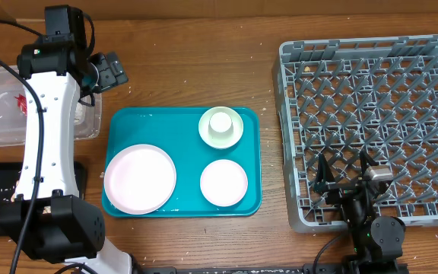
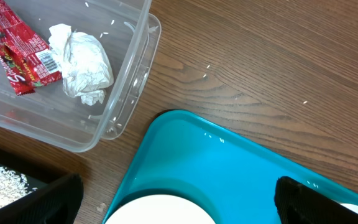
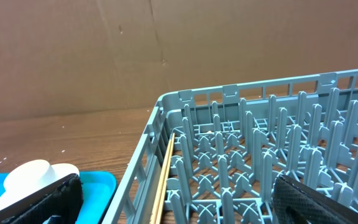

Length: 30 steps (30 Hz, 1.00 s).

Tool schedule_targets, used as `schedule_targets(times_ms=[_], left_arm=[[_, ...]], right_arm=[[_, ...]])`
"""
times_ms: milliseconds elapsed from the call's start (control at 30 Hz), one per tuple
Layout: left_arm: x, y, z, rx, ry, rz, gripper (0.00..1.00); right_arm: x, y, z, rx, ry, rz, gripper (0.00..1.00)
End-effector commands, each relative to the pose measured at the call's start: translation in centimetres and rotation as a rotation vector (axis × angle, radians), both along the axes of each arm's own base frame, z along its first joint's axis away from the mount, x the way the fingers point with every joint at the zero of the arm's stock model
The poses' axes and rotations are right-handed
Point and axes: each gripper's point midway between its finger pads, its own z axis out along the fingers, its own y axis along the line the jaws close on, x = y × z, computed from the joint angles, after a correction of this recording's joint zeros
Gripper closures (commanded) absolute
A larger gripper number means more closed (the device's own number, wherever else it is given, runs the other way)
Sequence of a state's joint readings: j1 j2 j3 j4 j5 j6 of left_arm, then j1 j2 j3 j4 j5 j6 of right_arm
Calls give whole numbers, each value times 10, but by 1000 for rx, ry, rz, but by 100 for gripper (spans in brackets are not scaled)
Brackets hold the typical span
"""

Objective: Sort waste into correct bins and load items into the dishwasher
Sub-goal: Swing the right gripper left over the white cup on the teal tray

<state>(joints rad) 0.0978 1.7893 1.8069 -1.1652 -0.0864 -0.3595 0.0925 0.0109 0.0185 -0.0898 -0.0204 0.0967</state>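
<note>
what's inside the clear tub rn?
Clear tub holds a red snack wrapper, crumpled white napkin beside it, few rice grains. Its far end is cropped in the wrist view and the left arm covers part overhead, so the rest is unseen.

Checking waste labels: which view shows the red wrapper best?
Left wrist: the red wrapper lies in the clear tub beside the napkin ball. Overhead shows only a sliver of it beside the left arm. Right wrist: none.
</note>
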Motion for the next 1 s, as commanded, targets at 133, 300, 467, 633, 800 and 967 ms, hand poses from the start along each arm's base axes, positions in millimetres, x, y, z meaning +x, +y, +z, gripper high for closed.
schedule_targets(times_ms=[133, 300, 467, 633, 800, 967], left_arm=[[2, -5, 5, 1, -15, -30, 0], [2, -5, 5, 2, -15, -30, 0], [2, -5, 5, 2, -15, -30, 0], [2, -5, 5, 2, -15, -30, 0], [2, -5, 5, 1, -14, -30, 0], [2, -5, 5, 1, -14, -30, 0]], right_arm=[[0, 1, 2, 7, -17, 3, 0], [-4, 18, 21, 68, -86, 107, 0], [-16, 44, 49, 62, -199, 270, 0], [-49, 83, 78, 8, -346, 547, 0], [-56, 88, 88, 3, -392, 582, 0], [-57, 79, 104, 86, -432, 539, 0]])
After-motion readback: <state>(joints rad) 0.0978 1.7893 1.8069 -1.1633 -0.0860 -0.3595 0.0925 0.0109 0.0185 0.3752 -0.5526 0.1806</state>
